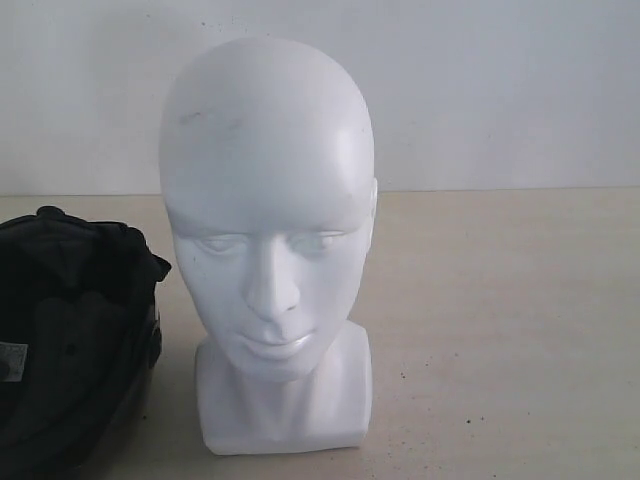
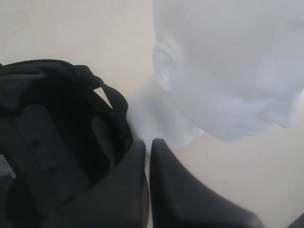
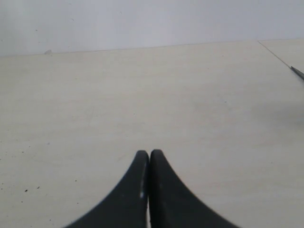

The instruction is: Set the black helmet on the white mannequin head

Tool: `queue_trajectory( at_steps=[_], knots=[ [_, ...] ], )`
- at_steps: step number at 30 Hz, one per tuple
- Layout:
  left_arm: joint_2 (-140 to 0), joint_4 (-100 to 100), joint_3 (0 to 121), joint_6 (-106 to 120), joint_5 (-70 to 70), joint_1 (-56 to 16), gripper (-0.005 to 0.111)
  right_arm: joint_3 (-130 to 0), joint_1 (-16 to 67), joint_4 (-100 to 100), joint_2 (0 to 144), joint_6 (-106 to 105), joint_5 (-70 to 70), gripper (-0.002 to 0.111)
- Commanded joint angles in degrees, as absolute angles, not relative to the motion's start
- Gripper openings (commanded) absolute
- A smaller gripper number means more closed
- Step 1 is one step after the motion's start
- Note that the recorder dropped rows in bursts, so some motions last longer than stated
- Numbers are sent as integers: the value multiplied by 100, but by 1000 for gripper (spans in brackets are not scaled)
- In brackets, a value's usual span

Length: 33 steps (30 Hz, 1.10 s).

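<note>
Matte black open-face helmet (image 1: 70,340) sits padded opening up toward the table's (image 1: 500,320) left edge, just beside the upright glossy white mannequin head (image 1: 270,230). Left fingers (image 2: 180,190), pressed together and empty, hover at the helmet's rim, nearer than the right fingers (image 3: 171,190), which are also together.

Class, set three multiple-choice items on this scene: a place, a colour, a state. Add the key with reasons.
1. Where is the black helmet?
A. On the white mannequin head.
B. On the table, left of the head in the exterior view.
C. Right of the head.

2. What colour is the table?
A. Pale beige.
B. Green.
C. Red.

3. The right hand is:
A. wide open.
B. shut on the helmet.
C. shut, empty.

Key: B, it sits beside the bare head; A, the surface is pale; C, the jaws meet with nothing between.
</note>
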<state>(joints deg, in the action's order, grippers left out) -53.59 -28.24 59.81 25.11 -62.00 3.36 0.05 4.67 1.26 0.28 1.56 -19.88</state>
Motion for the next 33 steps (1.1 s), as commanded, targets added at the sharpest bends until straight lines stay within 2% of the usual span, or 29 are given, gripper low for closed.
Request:
queue_trajectory(
  at_steps=[1,3,6,8,17,25,33],
  knots=[
    [-5646,-3067,6025,2664,-6404,329,10,0,453,99,0,131,-1914,0],
    [-5757,-3067,6025,2664,-6471,329,22,0,453,99,0,131,-1914,0],
    [-5965,-3219,6025,2609,-6510,329,59,0,453,99,0,131,-1914,0],
    [-6133,-3436,6025,2514,-6608,329,66,0,453,99,0,131,-1914,0],
    [-6634,-4438,6025,3436,-6230,329,66,0,453,99,0,131,-1914,0],
    [-6736,-3636,6025,3211,-6288,304,62,0,453,99,0,131,-1914,0],
    [-6736,-2156,6025,2267,-6238,-607,61,0,453,99,0,131,-1914,0]
  ],
)
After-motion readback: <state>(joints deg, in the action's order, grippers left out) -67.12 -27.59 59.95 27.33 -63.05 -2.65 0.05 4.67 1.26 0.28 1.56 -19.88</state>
